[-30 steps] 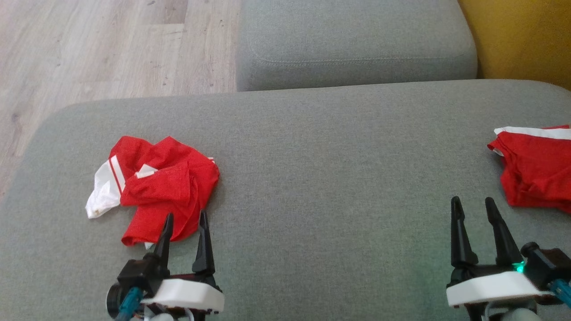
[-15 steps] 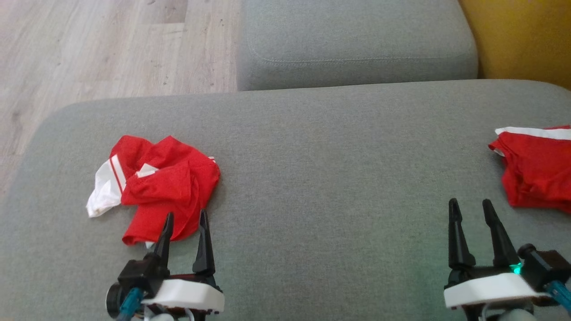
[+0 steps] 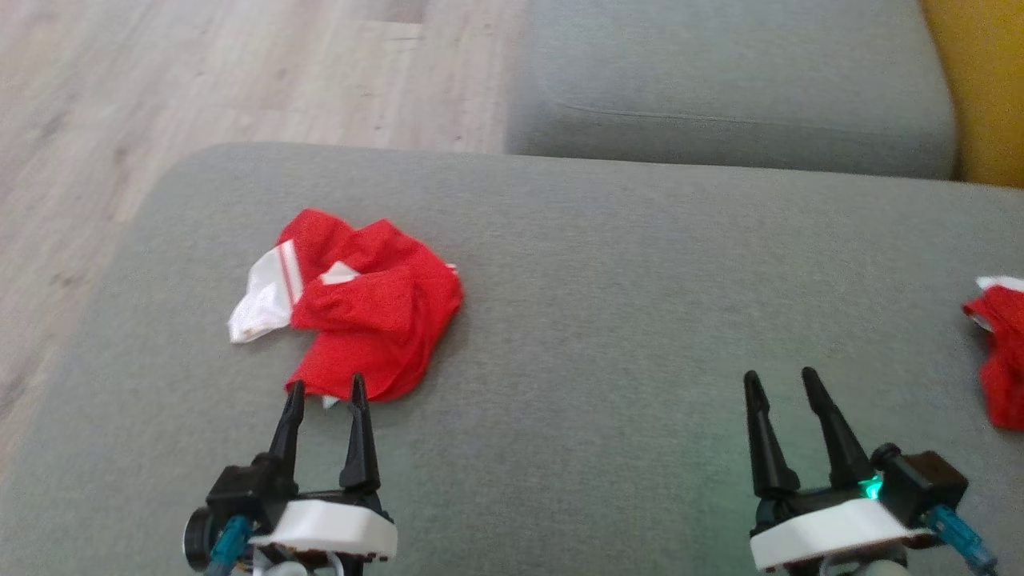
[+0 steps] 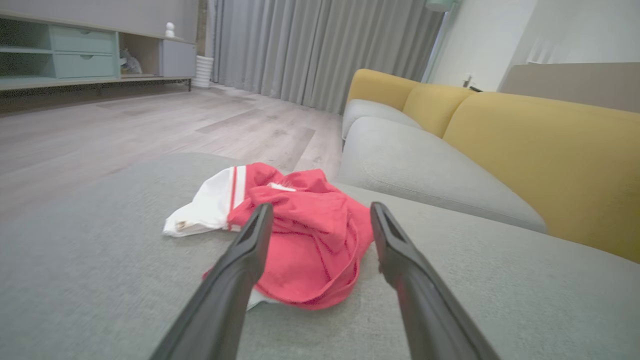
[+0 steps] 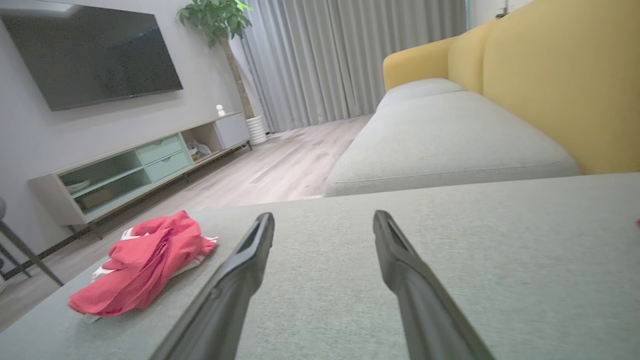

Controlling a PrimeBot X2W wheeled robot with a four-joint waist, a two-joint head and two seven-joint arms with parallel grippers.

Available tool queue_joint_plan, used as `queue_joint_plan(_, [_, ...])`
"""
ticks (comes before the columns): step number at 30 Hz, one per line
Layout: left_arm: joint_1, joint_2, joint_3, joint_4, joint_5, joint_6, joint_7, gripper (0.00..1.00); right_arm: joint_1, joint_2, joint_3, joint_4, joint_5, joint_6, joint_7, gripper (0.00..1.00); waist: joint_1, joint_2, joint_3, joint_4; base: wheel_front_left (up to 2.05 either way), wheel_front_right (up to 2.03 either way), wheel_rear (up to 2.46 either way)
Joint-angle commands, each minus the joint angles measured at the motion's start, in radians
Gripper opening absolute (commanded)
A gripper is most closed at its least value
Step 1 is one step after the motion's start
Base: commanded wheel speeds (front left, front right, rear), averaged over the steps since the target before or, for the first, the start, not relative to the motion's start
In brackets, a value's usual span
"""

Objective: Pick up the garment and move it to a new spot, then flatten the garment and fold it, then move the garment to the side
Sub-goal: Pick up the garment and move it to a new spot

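Observation:
The garment point(image 3: 368, 312) is a crumpled red piece with a white striped part, lying on the left of the grey ottoman point(image 3: 600, 280). My left gripper point(image 3: 326, 384) is open, its tips at the garment's near edge with nothing between them. In the left wrist view the garment point(image 4: 305, 250) lies just beyond the spread fingers of the left gripper point(image 4: 321, 207). My right gripper point(image 3: 779, 374) is open over bare fabric at the lower right. The right wrist view looks past the right gripper point(image 5: 324, 215) to the garment point(image 5: 145, 260) far off to the left.
A second red and white piece of clothing point(image 3: 1000, 376) lies at the ottoman's right edge. Beyond the ottoman are a grey sofa seat point(image 3: 720, 80) with a yellow backrest point(image 3: 992, 80), and wooden floor point(image 3: 160, 80) to the left.
The head camera has turned, so the whole picture has slid to the right. Both grippers stay open. The left gripper's tips now sit nearer the left end of the garment's near edge.

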Motion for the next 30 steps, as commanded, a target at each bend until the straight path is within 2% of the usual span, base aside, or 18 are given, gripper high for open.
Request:
queue_joint_plan(1, [-0.045, 0.003, 0.038, -0.028, 0.012, 0.003, -0.010, 1.00, -0.046, -0.006, 0.041, -0.022, 0.012, -0.001, -0.013, 1.00, 0.0000, -0.0001, 0.000, 0.053, 0.00, 0.00, 0.00])
queue_joint_plan(10, [-0.039, 0.003, 0.057, -0.023, 0.030, -0.007, -0.010, 1.00, -0.048, -0.006, 0.074, -0.019, 0.034, -0.001, -0.014, 1.00, 0.0000, -0.0001, 0.004, 0.169, 0.00, 0.00, 0.00])
queue_joint_plan(17, [-0.031, 0.003, 0.059, -0.021, 0.025, -0.010, -0.010, 1.00, -0.040, -0.006, 0.087, -0.018, 0.040, -0.001, -0.014, 1.00, 0.0000, -0.0001, 0.003, 0.212, 0.00, 0.00, 0.00])
queue_joint_plan(22, [-0.033, 0.003, 0.060, -0.029, 0.024, -0.008, -0.010, 1.00, -0.047, -0.006, 0.088, -0.020, 0.035, -0.001, -0.014, 1.00, 0.0000, -0.0001, 0.021, 0.215, 0.00, 0.00, 0.00])
queue_joint_plan(30, [-0.132, 0.020, 0.046, 0.026, 0.068, -0.052, -0.010, 1.00, -0.077, -0.006, 0.075, -0.024, 0.019, -0.001, -0.014, 1.00, 0.0000, -0.0001, 0.093, 0.180, 0.00, 0.00, 0.00])
